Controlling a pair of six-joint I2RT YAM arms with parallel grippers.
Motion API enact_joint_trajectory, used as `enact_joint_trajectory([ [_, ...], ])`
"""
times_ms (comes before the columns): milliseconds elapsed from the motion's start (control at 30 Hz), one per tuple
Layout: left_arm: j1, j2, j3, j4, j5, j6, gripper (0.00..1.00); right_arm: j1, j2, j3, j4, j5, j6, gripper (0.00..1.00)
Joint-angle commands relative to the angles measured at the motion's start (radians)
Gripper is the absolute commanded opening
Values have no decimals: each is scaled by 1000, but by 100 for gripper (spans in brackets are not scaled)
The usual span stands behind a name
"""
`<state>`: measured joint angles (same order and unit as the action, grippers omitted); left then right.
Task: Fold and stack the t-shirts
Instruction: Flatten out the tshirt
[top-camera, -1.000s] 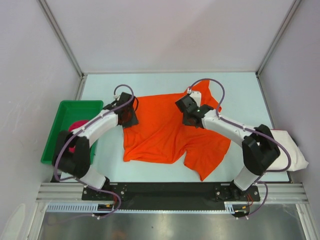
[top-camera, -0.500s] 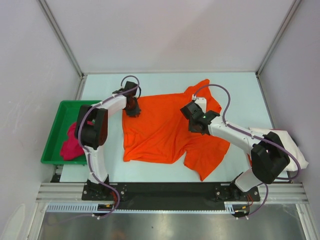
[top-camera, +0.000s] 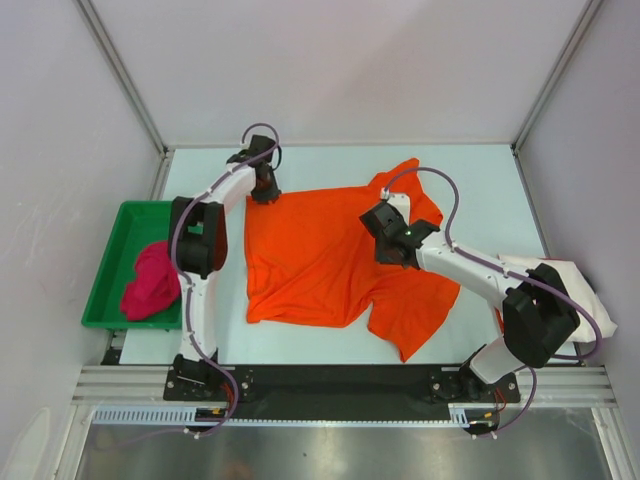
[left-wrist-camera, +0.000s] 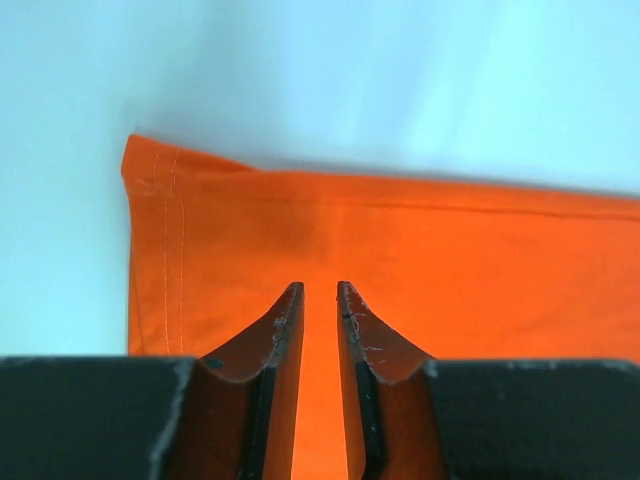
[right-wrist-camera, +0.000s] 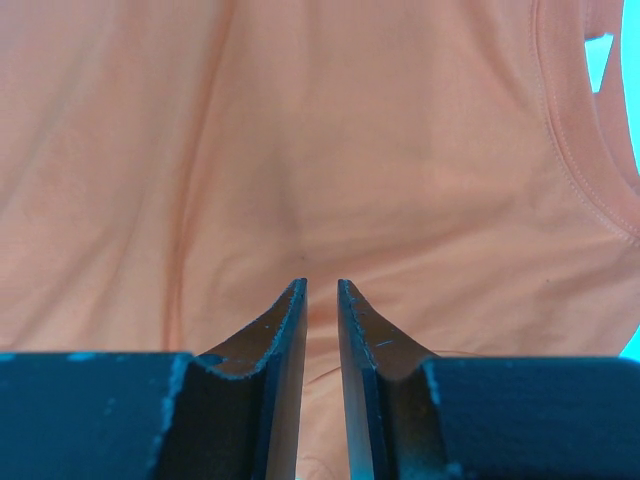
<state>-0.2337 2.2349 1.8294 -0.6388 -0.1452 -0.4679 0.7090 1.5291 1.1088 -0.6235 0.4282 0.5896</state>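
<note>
1. The orange t-shirt (top-camera: 330, 260) lies spread across the middle of the table (top-camera: 480, 175), mostly flat, with one part poking out toward the far right and another hanging toward the near edge
2. The left gripper (top-camera: 265, 190) sits on the shirt's far left corner, with the arm stretched well out from its base
3. Seen from the left wrist, its fingers (left-wrist-camera: 285, 335) are drawn close together and orange cloth fills the thin slit between them; just ahead are a stitched hem and the shirt's corner, with bare table beyond
4. The right gripper (top-camera: 392, 243) hovers over the shirt's upper right part, near the collar
5. Its fingers (right-wrist-camera: 285, 335) are just as narrow, just above the cloth, and soft creases run in toward the tips; a curved seam shows on the right of that view
6. The magenta t-shirt (top-camera: 150, 280) lies bunched in the green tray (top-camera: 130, 215), left of the table
7. The off-white t-shirt (top-camera: 585, 300) lies at the table's right edge, partly under the right arm's elbow
</note>
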Motion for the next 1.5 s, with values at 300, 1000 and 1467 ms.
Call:
enact_joint_trajectory([
  [300,22,187,307,-258,-109,38,21,-68,8,88,30,-34,-44,24],
  [1000,103,311,479,-325,68,51,22,-319,587,465,65,-85,-22,21],
  [1467,148,321,504,-326,117,31,23,-456,625,428,-35,-138,18,21],
])
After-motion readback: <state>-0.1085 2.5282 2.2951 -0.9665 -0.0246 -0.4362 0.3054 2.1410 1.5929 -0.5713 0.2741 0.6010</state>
